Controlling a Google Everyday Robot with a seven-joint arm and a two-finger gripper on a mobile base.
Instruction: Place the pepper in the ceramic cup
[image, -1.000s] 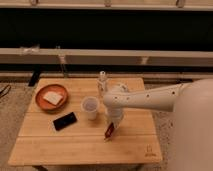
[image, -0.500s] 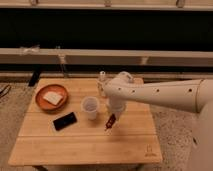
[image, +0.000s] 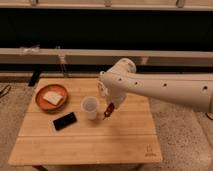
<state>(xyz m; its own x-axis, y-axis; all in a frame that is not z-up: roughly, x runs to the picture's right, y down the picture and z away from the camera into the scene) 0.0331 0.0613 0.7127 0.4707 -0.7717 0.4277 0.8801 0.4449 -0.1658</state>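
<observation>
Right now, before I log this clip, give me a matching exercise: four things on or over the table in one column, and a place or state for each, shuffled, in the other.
Things
1. small white ceramic cup
2. slim dark-red chili pepper
3. flat black phone
4. round orange-brown plate

Places or states
A. held by the shut tool, beside the cup, not in it
B. carries a pale flat piece
C. stands upright near the middle of the wooden table
D. lies flat in front of the plate, beside the cup

Pairs: 1-C, 2-A, 3-D, 4-B
</observation>
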